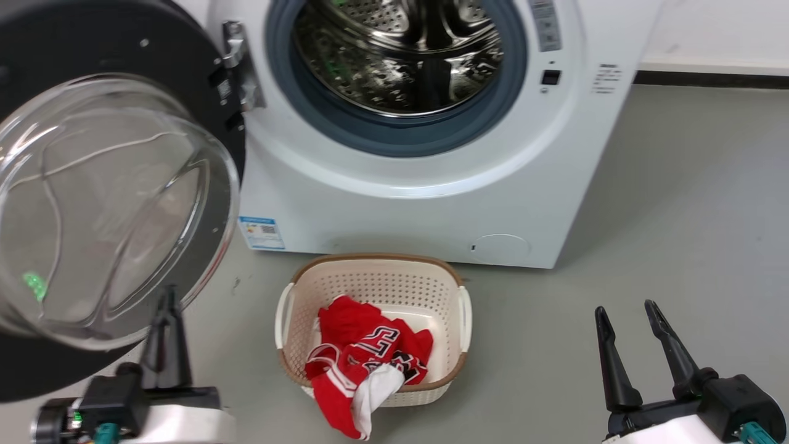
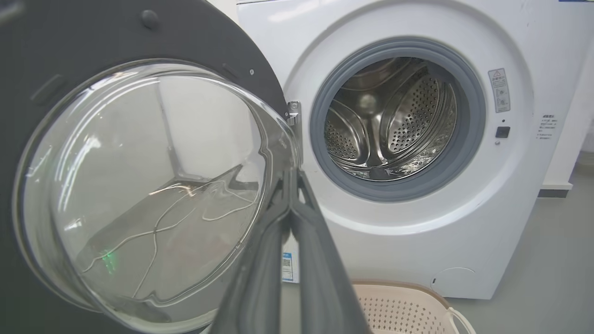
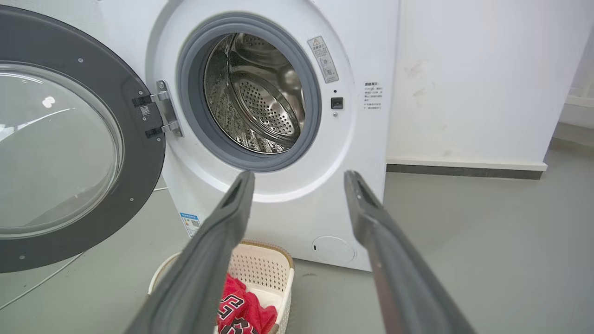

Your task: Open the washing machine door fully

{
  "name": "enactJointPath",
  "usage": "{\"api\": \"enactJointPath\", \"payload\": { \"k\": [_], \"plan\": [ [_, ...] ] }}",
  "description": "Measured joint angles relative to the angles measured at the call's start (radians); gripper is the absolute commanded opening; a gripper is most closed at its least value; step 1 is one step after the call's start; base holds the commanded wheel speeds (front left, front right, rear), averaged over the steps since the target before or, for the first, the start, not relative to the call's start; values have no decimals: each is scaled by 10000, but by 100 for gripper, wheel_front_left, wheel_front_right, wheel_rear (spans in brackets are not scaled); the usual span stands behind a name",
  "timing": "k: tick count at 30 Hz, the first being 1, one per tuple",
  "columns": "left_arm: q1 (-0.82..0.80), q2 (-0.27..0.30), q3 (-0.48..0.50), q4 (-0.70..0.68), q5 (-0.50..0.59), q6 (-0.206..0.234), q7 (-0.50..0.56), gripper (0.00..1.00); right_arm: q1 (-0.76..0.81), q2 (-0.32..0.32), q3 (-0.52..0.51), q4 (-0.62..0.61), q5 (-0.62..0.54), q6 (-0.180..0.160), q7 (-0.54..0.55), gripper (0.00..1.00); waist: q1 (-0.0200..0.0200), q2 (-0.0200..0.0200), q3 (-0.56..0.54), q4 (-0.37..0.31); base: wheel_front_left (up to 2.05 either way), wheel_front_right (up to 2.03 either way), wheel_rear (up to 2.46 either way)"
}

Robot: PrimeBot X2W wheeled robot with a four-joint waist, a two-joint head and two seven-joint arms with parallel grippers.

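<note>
Washing machine door [image 1: 111, 203] stands wide open over grey floor [image 1: 678, 246]; left claw [image 1: 167, 302] pinched together, empty; right claw [image 1: 625, 308] spread, empty.

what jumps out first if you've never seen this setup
The washing machine door, a black disc with a bulging glass bowl, stands open at the left of the washing machine and its steel drum. A cream basket holding a red jersey sits on the floor before the machine. The left gripper, fingers together, points up by the bowl's edge; the right gripper is open at lower right.
</note>
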Motion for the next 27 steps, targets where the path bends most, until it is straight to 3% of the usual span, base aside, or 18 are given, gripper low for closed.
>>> {"api": "enactJointPath", "payload": {
  "k": [3,4,5,6,7,15,27],
  "plan": [
    [134,-4,-522,-19,-90,169,0,0,74,-2,-17,-150,33,0,0,100,0,0,-92,-284,0,0,0],
    [201,-2,-679,-8,-130,207,0,11,123,-2,-25,-184,35,0,0,100,0,0,-120,-376,0,0,0],
    [270,-8,-802,4,-180,278,0,27,176,-2,-13,-205,33,0,0,100,0,0,-144,-473,0,0,0],
    [322,-8,-894,50,-209,368,0,49,188,0,-12,-217,25,0,0,100,0,0,-166,-568,0,0,0],
    [369,-6,-968,105,-278,458,0,100,188,0,-8,-240,23,0,0,100,0,0,-187,-665,0,0,0],
    [633,-8,-1342,403,-520,861,0,100,282,-2,-65,-313,33,0,0,100,0,0,-320,-1268,0,0,0],
    [705,-6,-1308,610,-401,842,0,100,386,-2,-86,-247,163,0,0,100,1,0,-391,-1242,0,0,0]
  ]
}}
